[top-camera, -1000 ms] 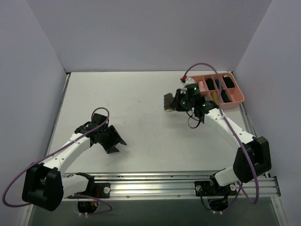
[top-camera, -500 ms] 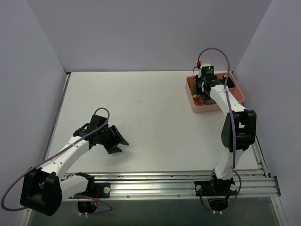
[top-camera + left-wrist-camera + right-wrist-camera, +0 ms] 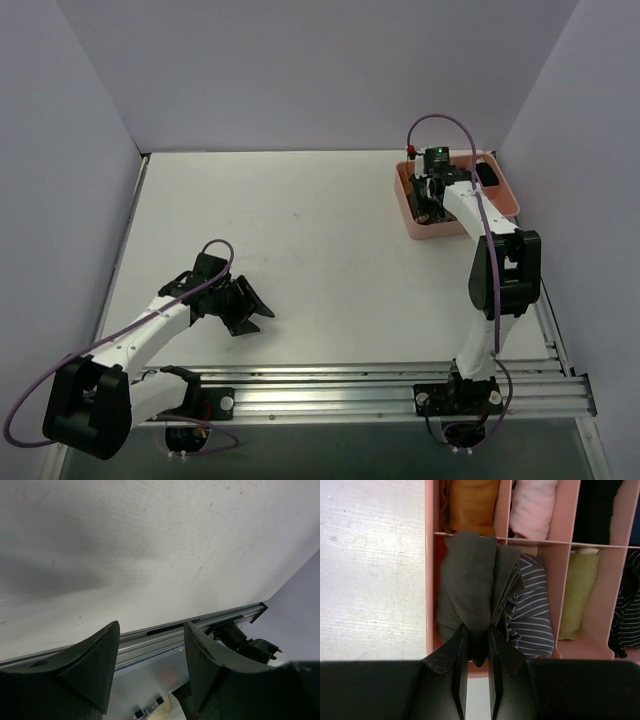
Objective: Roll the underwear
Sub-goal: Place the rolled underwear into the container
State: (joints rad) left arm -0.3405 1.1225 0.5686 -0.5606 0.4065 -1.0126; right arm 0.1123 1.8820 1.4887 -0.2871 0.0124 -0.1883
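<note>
R gripper (image 3: 476, 632) jaws clenching on underwear (image 3: 467, 580), bunching it in near-left compartment of pink tray (image 3: 429, 555), far right on table (image 3: 300, 220). Striped navy cloth (image 3: 532, 612) pressing against its right side; mustard roll (image 3: 470, 502) sitting just beyond. L gripper (image 3: 151, 630) jaws spread, gripping nothing, hovering over table nr rail (image 3: 165, 641).

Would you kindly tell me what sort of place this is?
Likely a robotics test cell: a white table boxed in by plain walls, robot arms bolted to a metal rail, and a pink tray of folded garments.
</note>
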